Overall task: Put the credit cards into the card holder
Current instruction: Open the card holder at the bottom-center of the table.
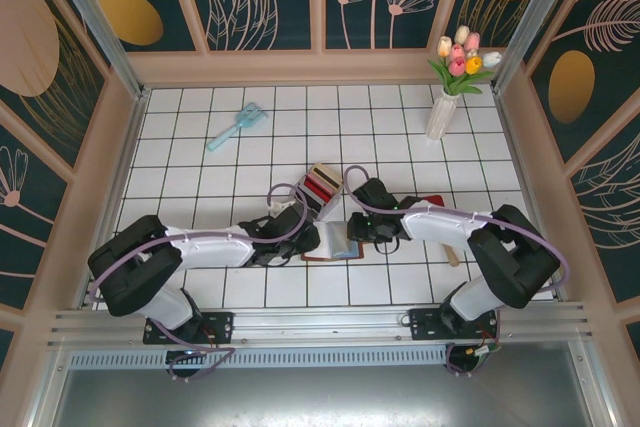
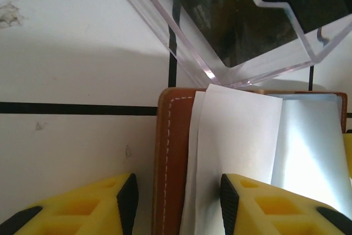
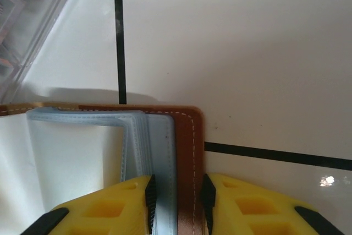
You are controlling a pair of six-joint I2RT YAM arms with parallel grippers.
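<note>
The brown leather card holder (image 1: 331, 245) lies open on the tiles between both arms. Its white and pale blue sleeves (image 2: 242, 141) are fanned up. My left gripper (image 2: 177, 205) is open and straddles the holder's left stitched edge (image 2: 173, 158); one pad hangs over bare tile, the other over a white sleeve. My right gripper (image 3: 177, 205) is part open around the holder's right edge (image 3: 190, 152), with leather and blue sleeves between its pads. The credit cards (image 1: 322, 187), red, black and pale, stand in a clear tray (image 2: 220, 53) just behind the holder.
A red scoop with a wooden handle (image 1: 441, 217) lies beside the right arm. A light blue brush (image 1: 237, 127) is at the back left. A white vase of tulips (image 1: 443, 107) stands at the back right. The clear tray's corner (image 3: 25, 31) sits near the holder.
</note>
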